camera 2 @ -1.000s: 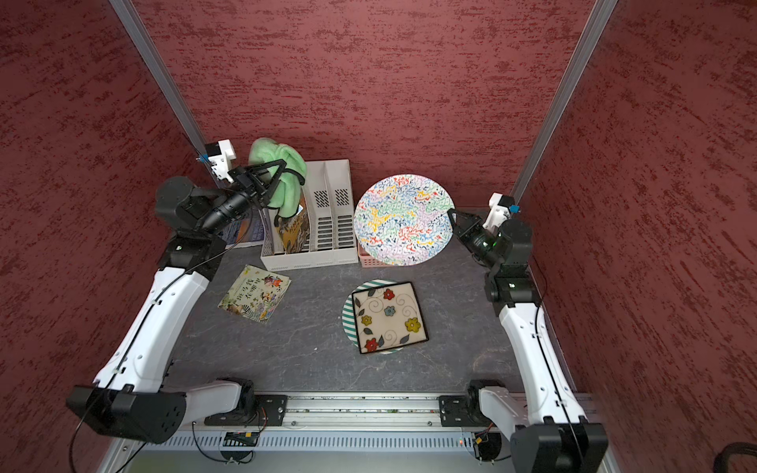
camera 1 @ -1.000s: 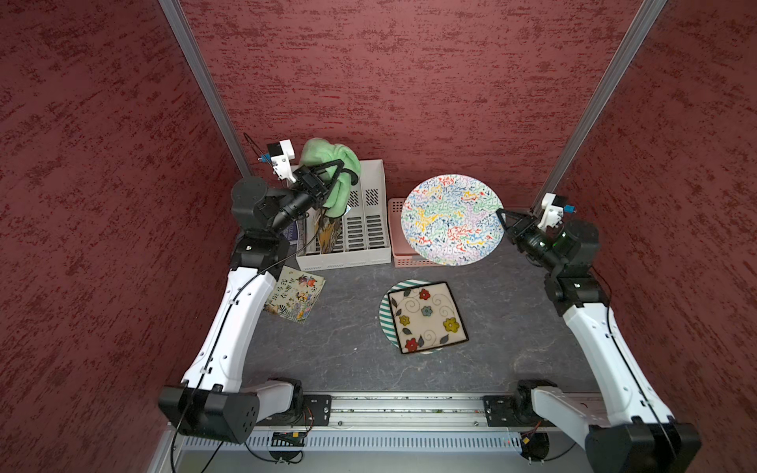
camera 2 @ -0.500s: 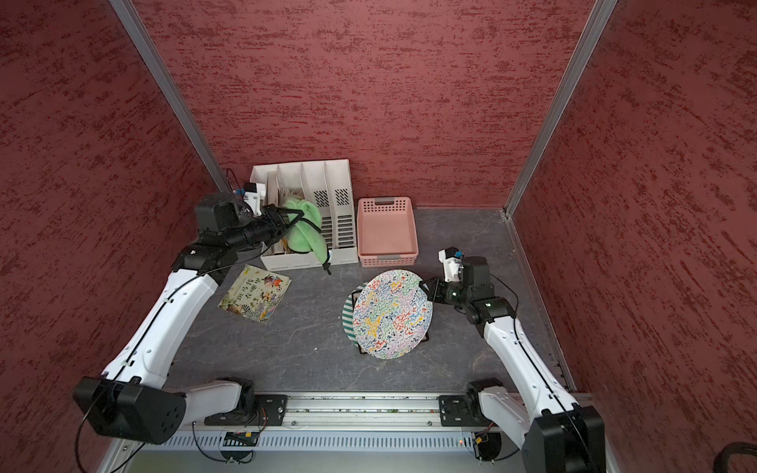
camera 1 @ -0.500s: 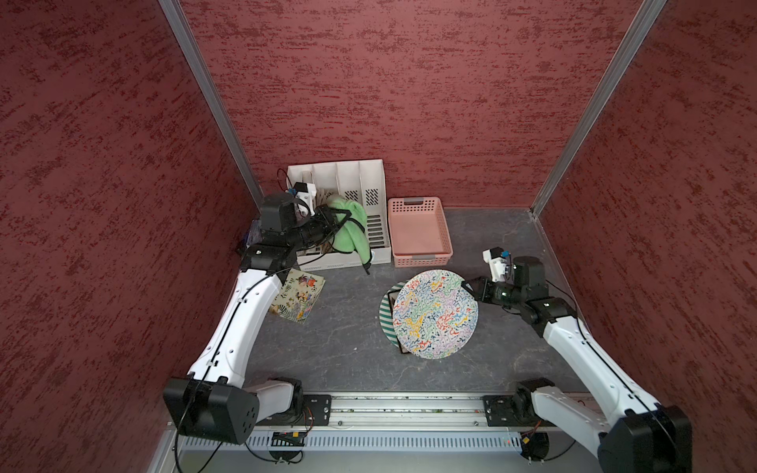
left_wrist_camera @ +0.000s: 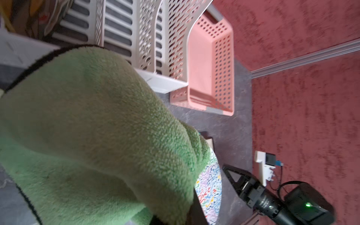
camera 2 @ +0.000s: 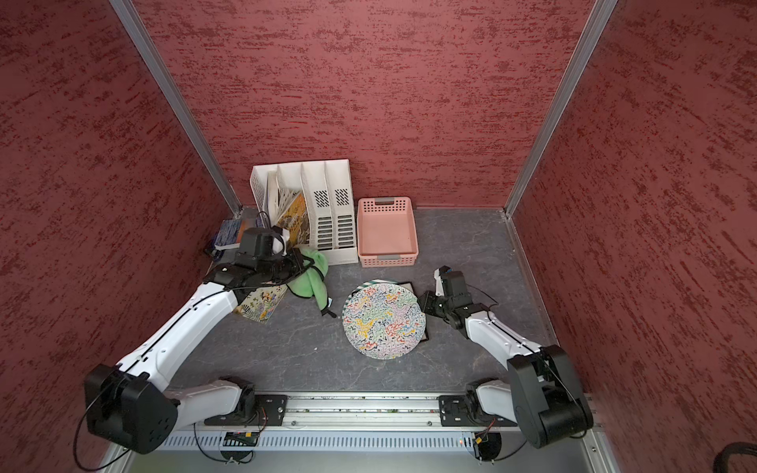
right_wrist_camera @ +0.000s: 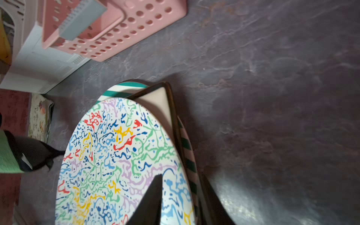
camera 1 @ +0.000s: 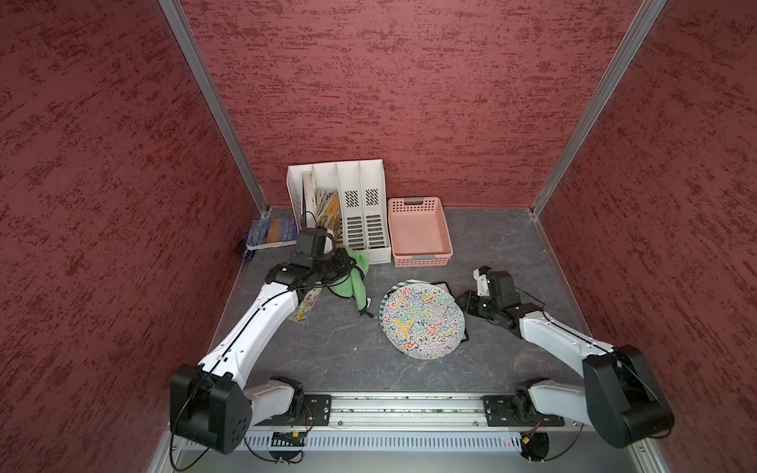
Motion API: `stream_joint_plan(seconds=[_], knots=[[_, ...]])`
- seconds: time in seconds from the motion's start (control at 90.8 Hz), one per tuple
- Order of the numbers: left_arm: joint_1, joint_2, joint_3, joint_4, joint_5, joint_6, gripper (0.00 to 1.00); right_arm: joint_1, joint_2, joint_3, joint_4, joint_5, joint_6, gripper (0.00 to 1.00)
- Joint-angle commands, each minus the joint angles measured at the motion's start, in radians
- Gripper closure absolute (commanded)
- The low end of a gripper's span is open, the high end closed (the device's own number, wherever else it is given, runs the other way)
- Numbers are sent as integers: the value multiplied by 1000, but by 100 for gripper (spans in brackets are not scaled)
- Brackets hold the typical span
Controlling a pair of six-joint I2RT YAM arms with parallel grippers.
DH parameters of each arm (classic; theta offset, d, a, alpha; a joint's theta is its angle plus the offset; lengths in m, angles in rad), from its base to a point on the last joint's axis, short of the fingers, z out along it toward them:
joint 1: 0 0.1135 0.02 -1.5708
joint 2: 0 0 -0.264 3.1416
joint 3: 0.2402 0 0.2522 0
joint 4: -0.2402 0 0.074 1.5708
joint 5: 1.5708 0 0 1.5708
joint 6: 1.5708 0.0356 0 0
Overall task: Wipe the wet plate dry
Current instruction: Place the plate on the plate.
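Dark grey stone-look table (camera 1: 327, 356) with red walls on three sides. Near its middle a round plate (camera 1: 422, 323) covered in coloured squiggles lies flat on top of a square dish (right_wrist_camera: 155, 99) and a striped dish (right_wrist_camera: 124, 86). The right gripper (camera 1: 465, 301) sits at the plate's right rim with its jaws parted. One finger is over the plate and the other is out past the edge, so nothing looks pinched. The left gripper (camera 1: 342, 266) is clamped on a green cloth (camera 1: 352, 282) that hangs in a bundle. From these jaws the plate lies to the robot's right and lower down. The cloth's trailing corner is near the plate's left rim but not touching it. This cloth-bearing arm likely needs to swing right and down onto the plate.
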Motion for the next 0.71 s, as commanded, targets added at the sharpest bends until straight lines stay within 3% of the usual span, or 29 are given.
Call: stream_joint_plan(seconds=[0.0, 0.033, 0.066, 0.154, 0.231, 0.375, 0.485, 0.551, 0.694], knots=[[-40, 47, -74, 35, -87, 2, 97, 0, -38, 24, 33, 113, -1, 48], [-56, 71, -90, 48, -100, 4, 93, 0, -56, 40, 21, 130, -1, 41], [-72, 90, -104, 59, -120, 7, 83, 0, -76, 57, 8, 157, 3, 34], [-118, 118, -146, 101, -196, 33, 28, -2, -140, 101, -22, 261, 8, 19], [-146, 116, -166, 118, -274, 80, 5, -8, -176, 148, -60, 392, 4, 11], [-180, 49, -162, 90, -395, 203, 0, -16, -189, 205, -105, 593, -86, 3], [-171, -71, -197, 133, -486, 266, 0, -26, -156, 143, -19, 734, -209, 2], [-150, -138, -236, 195, -533, 307, 0, -33, -124, 78, 115, 745, -297, 2], [-62, -221, -349, 332, -589, 402, 0, -73, 11, 102, 277, 697, -426, 2]])
